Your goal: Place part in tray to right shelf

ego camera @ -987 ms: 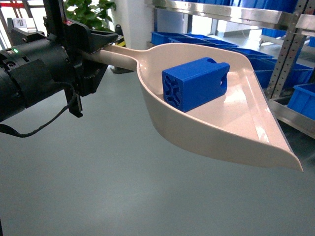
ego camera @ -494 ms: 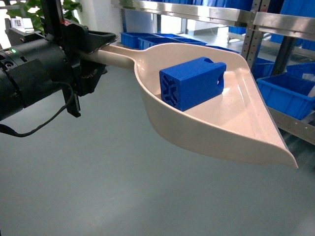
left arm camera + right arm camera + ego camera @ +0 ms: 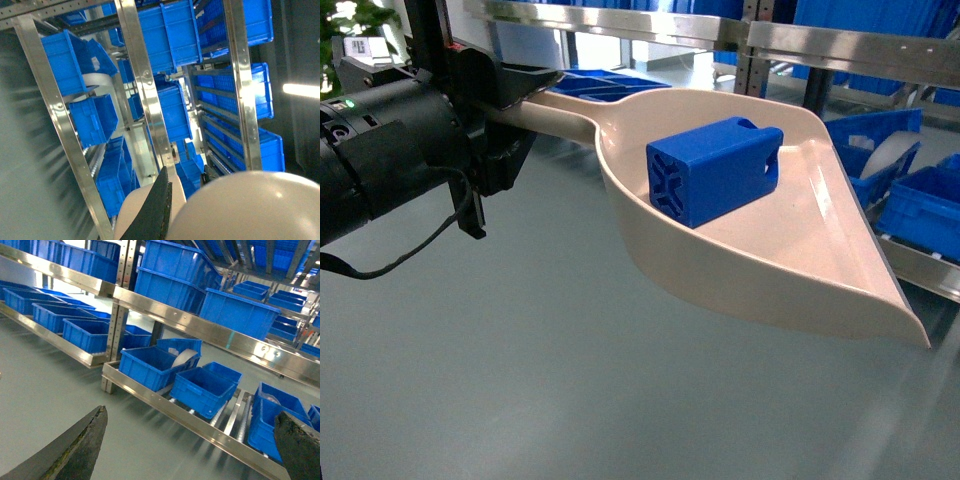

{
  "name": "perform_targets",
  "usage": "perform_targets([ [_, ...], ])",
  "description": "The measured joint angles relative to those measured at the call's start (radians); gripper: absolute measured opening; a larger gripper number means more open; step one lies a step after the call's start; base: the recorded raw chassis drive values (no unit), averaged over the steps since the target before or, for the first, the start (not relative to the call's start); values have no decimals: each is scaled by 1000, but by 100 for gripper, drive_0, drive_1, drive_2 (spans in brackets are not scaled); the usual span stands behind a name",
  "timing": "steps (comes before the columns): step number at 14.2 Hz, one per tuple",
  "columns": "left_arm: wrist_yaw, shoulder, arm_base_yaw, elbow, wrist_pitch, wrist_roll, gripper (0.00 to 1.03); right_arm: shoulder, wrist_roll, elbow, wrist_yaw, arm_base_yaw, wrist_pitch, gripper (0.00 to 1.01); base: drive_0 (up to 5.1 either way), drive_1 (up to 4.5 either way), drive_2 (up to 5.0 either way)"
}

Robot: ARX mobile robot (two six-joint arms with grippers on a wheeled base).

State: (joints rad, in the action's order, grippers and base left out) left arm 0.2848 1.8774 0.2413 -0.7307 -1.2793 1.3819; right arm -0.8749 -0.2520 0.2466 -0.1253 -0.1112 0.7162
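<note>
— What's filling the room from where you're standing?

— Steel racking, mostly. The right shelf (image 3: 190,417) is running along the floor with blue bins (image 3: 200,387) sitting on its lanes, and more bins are stacked above. In front of it the tray (image 3: 790,270) is hanging in mid-air, lip pointing toward the rack, well apart from the rail.

— And who's carrying it?

— The left gripper (image 3: 515,90) is clamping the handle (image 3: 555,108), jaws closed around it. The right gripper (image 3: 192,450) isn't carrying anything; its two fingers are standing wide apart, pointing at the shelf.

— The part?

— The part (image 3: 715,168) is lying loose in the tray's bowl, ribbed end facing us, resting against nothing that I can make out, though the far side is hidden.

— What's worrying you?

— It's riding unsecured. I'd judge a tilt toward the lip, or a jolt from the base, is likely to slide it off short of the shelf. The long handle is also giving leverage that could twist the grip.
</note>
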Motion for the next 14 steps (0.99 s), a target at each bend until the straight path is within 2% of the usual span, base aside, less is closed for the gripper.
perform_targets([
  [14, 3, 0, 6, 0, 0, 0, 14, 0, 0, 0, 0, 0, 0, 98, -163, -163, -163],
])
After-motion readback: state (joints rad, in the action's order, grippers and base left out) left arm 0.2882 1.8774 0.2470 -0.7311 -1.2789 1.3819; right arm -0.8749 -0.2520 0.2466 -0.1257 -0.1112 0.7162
